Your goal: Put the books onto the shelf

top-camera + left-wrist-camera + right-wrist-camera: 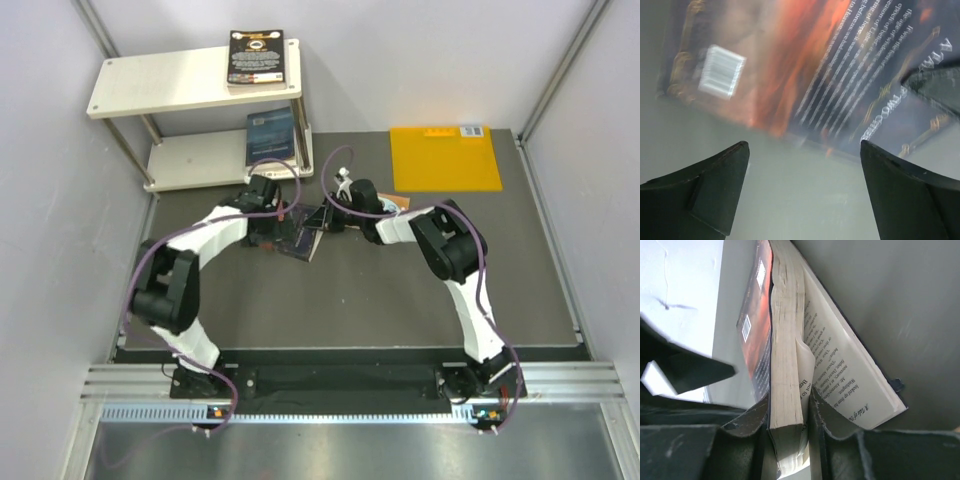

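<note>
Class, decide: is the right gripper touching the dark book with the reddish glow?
Touching. In the right wrist view the right gripper clamps the dark book, one finger pressed against each side of its pages.

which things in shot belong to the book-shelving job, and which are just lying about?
Job:
- shelf
- black book, on its top tier
- dark blue book, on its lower tier
- dark reddish book, pinched by the right hand; left hand open beside it

Lying about:
- orange-yellow sheet, flat, right of the shelf
</note>
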